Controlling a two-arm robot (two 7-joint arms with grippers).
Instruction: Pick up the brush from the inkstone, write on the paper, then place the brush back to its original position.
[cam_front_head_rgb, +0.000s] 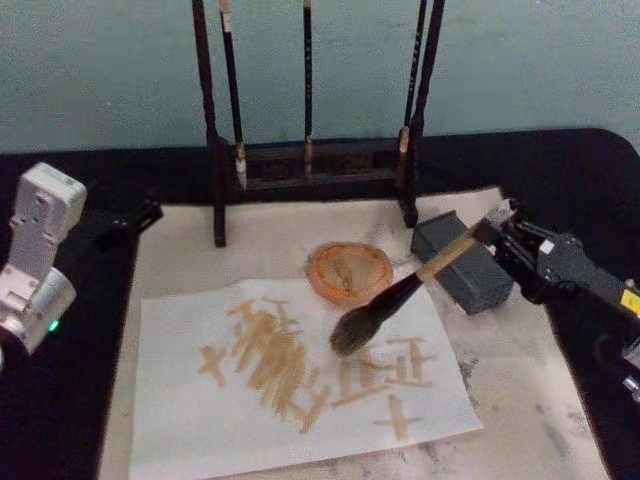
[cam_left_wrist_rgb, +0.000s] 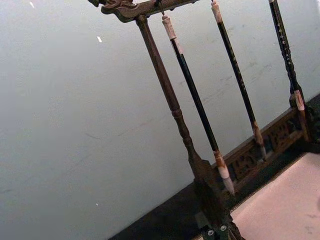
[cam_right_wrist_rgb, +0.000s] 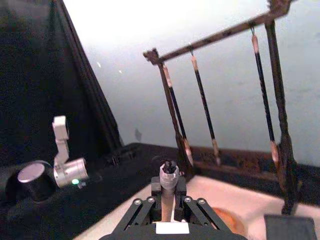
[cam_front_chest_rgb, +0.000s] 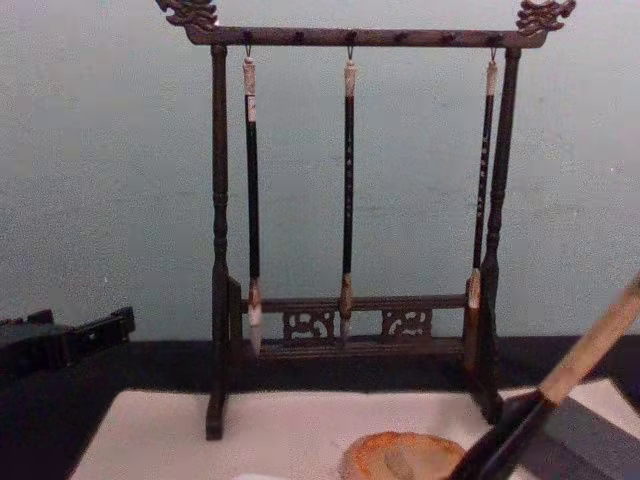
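- The paper (cam_front_head_rgb: 200, 420) is lying closest to me on the tabletop, and tan strokes are already covering much of its middle. From that I am judging the writing to be mostly done.
- The brush (cam_front_head_rgb: 405, 290) is slanting over the far right part of that sheet, with its bushy head low above the strokes. I cannot tell whether the bristles are touching the paper.
- The inkstone (cam_front_head_rgb: 348, 272) is sitting just beyond the bristle head, partly on the sheet's far edge, with nothing lying in it. The dark ferrule is passing close by its right rim.
- The brush's long axis is running from the head, near and left, up to the handle end, farther and right. The dish is therefore lying off the head end, down-left from my grip and close by.
- My right gripper (cam_front_head_rgb: 482, 232) is clamping the tan handle near its upper end, its fingers closed around the wood, just above the grey block (cam_front_head_rgb: 465, 268).
- This arm is the nearer one, so I am expecting the return to need only a short shift of the head away from me.
- My left arm (cam_front_head_rgb: 40, 250) is waiting off the mat at the left edge.
- The brush rack (cam_front_chest_rgb: 350, 305) is standing farthest back, with three slim brushes hanging from it.
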